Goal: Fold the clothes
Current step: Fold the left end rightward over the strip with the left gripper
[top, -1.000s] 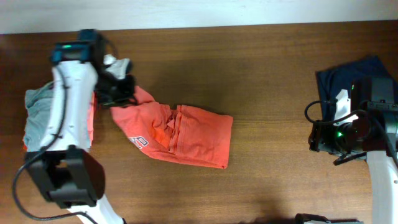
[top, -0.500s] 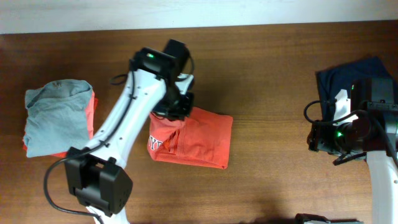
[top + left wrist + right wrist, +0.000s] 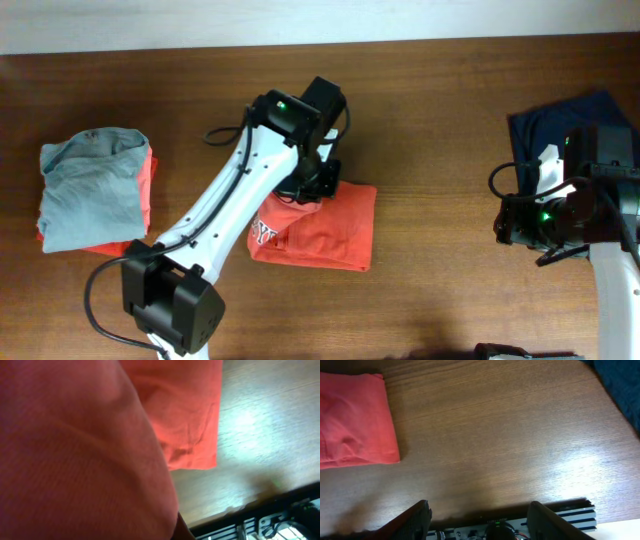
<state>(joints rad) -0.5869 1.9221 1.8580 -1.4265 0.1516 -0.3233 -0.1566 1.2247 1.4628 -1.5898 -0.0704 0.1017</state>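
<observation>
The coral-red T-shirt (image 3: 335,225) lies folded at the table's middle, with white lettering showing at its left edge. My left gripper (image 3: 308,188) is over its upper left part, shut on a fold of it. Red cloth (image 3: 75,435) fills much of the left wrist view and hides the fingers. The shirt's right end also shows in the right wrist view (image 3: 350,415). My right gripper (image 3: 479,506) is open and empty above bare wood, and in the overhead view (image 3: 510,225) it is at the right. The navy T-shirt (image 3: 555,120) lies behind it.
A pale grey-blue T-shirt (image 3: 90,185) lies folded on top of an orange one (image 3: 148,195) at the far left. The navy cloth (image 3: 622,385) shows at the top right of the right wrist view. The wooden table's (image 3: 440,130) far edge runs along the top.
My left gripper has swung from the left pile to the right, carrying the coral-red shirt's left part over the rest of it. The shirt is now a shorter packet. The right arm has not moved.
</observation>
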